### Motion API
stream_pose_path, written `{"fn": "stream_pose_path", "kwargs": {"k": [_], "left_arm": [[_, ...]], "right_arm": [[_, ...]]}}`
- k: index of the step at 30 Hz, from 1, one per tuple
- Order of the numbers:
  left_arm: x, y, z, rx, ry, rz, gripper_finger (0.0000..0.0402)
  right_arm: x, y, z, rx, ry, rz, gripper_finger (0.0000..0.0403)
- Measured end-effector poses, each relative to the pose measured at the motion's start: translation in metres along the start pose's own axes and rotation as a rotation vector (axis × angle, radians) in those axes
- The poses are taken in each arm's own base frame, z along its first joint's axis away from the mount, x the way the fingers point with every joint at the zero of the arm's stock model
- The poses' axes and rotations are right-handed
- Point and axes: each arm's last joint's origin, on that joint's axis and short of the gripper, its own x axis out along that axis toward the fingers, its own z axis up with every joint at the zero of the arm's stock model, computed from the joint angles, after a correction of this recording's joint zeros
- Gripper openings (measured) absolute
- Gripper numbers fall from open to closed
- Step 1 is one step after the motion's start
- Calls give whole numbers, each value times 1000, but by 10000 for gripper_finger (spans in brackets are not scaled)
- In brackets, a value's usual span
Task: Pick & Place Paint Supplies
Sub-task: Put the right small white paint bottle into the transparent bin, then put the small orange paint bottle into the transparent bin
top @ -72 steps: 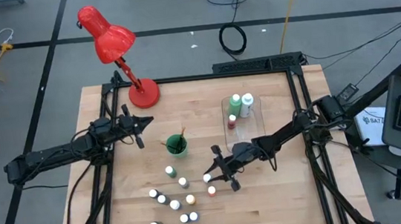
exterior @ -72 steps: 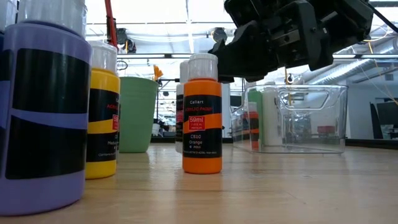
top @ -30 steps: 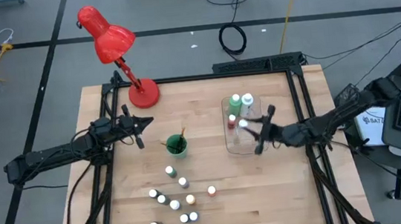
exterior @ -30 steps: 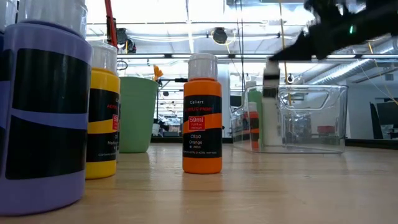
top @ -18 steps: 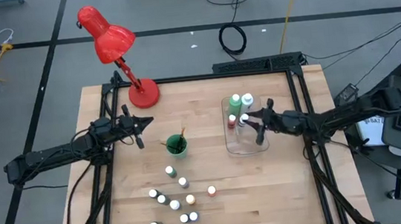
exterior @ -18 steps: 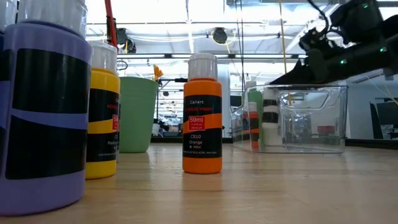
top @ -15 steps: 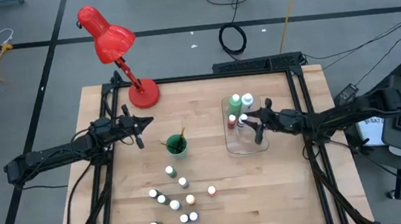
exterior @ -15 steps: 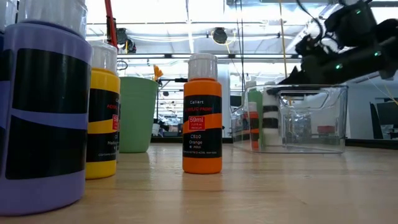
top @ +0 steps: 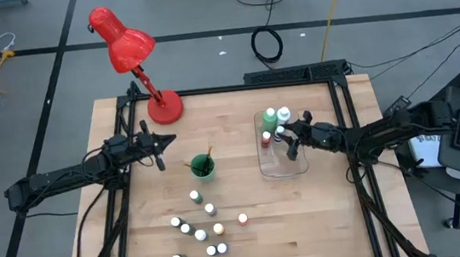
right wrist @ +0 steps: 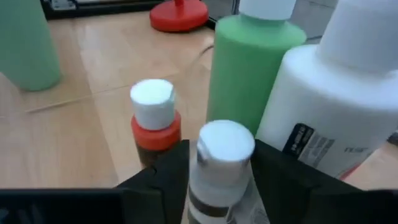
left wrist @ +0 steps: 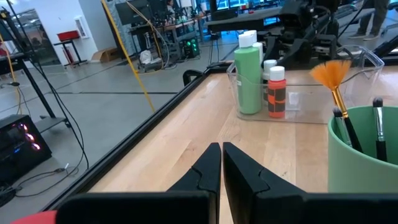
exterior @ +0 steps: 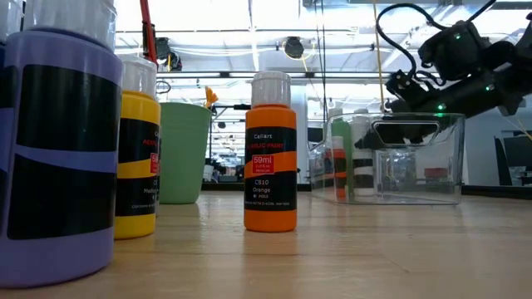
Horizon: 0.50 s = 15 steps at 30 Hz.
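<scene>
My right gripper (top: pixel 286 139) reaches into the clear tray (top: pixel 285 167) at the table's right and is opening around a small white-capped paint bottle (right wrist: pixel 224 149). Beside it in the tray stand a tall green bottle (right wrist: pixel 250 68), a tall white bottle (right wrist: pixel 339 102) and a small orange-red bottle (right wrist: pixel 154 121). Several small white-capped bottles (top: pixel 199 227) stand on the table's near middle. The green cup (top: pixel 202 167) holds brushes (left wrist: pixel 333 93). My left gripper (top: pixel 171 138) hovers shut, left of the cup. My right gripper is letting go of the small bottle between its two fingers (right wrist: pixel 171 165), on the bottle's upper body just under the white cap (right wrist: pixel 225 142). The fingers come roughly level from the table's right side. The bottle (exterior: pixel 363 166) stands upright inside the tray, low against its floor.
A red desk lamp (top: pixel 129 47) stands with its base (top: pixel 165 108) at the table's far left. In the low view, purple (exterior: pixel 54 141), yellow (exterior: pixel 137 158) and orange (exterior: pixel 270 158) bottles stand close to the camera. Bare wood lies between the cup and the tray.
My right gripper moved right and farther away, from the table's middle over to the tray, bringing the small bottle to the tray's floor beside the other bottles. The left arm kept still.
</scene>
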Motion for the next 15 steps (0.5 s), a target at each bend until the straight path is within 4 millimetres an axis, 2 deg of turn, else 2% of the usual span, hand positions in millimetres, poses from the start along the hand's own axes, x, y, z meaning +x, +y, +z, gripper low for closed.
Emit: {"fn": "stream_pose_path", "kwargs": {"k": [6, 10, 13, 15], "left_arm": [[0, 0, 0, -1, 0, 0, 21], [0, 0, 0, -1, 0, 0, 21], [0, 0, 0, 2, 0, 0, 21], [0, 0, 0, 2, 0, -1, 21]], "right_arm": [[-1, 2, 11, 34, -103, 40, 218], [-5, 6, 25, -29, -245, 97, 244], [-10, 15, 39, -54, -380, 259, 252], [-10, 29, 53, -53, -411, 428, 253]]}}
